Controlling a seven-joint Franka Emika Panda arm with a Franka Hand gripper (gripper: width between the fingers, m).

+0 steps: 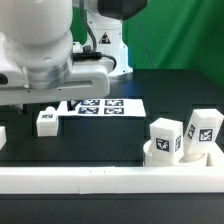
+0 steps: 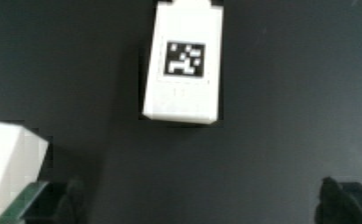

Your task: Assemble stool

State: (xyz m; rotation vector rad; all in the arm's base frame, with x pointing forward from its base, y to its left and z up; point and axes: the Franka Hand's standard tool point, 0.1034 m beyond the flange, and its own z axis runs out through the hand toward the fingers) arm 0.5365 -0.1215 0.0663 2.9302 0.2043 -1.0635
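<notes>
In the wrist view a white block leg (image 2: 183, 65) with a black-and-white tag lies flat on the black table, ahead of my gripper (image 2: 196, 206). The gripper is open and empty, its dark fingertips (image 2: 45, 200) wide apart and clear of the leg. In the exterior view this leg (image 1: 45, 121) lies under the arm's wrist, and the fingertips show on either side of the leg. Two more tagged legs (image 1: 166, 136) (image 1: 203, 129) stand upright at the exterior view's right. They stand on or just behind the round white seat (image 1: 150, 156), which is partly hidden.
The marker board (image 1: 100, 105) lies mid-table behind the lone leg. A long white rail (image 1: 90, 180) runs along the front and rises at the right end (image 1: 214, 158). A white piece (image 2: 7, 158) shows at the edge of the wrist view, close to one fingertip.
</notes>
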